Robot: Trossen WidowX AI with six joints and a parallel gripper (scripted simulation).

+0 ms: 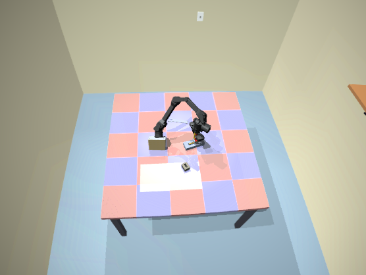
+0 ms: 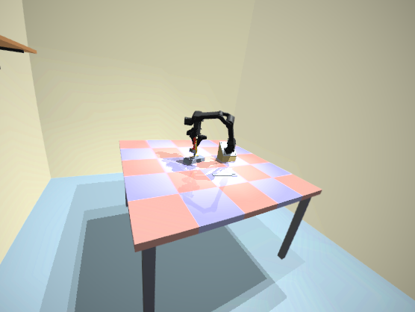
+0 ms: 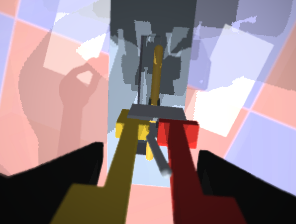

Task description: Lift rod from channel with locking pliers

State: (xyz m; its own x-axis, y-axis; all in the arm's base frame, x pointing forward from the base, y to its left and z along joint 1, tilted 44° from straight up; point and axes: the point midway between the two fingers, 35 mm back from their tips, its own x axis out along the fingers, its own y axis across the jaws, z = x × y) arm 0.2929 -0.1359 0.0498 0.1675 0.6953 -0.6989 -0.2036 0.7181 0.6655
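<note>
The locking pliers (image 1: 196, 139) (image 2: 195, 139) (image 3: 156, 111) have a yellow and a red handle and a grey head, pointing down. My gripper (image 1: 196, 135) (image 2: 196, 139) (image 3: 150, 154) is shut on the handles, one black finger outside each. The golden rod (image 1: 191, 143) (image 3: 157, 75) runs under the pliers' head. In the wrist view it appears beside the dark channel (image 3: 141, 85), seemingly a little above the grey block (image 1: 187, 145) (image 2: 188, 161) (image 3: 118, 95). The jaws are hidden under the head; I cannot see whether they are locked.
A small dark holster (image 1: 185, 166) stands empty on the white sheet (image 1: 161, 179) in the top view. The arm's tan base box (image 1: 156, 144) (image 2: 225, 157) is beside the block. A thin light strip (image 1: 178, 121) (image 2: 224, 175) lies on the checkered table (image 1: 120, 202) (image 2: 164, 228).
</note>
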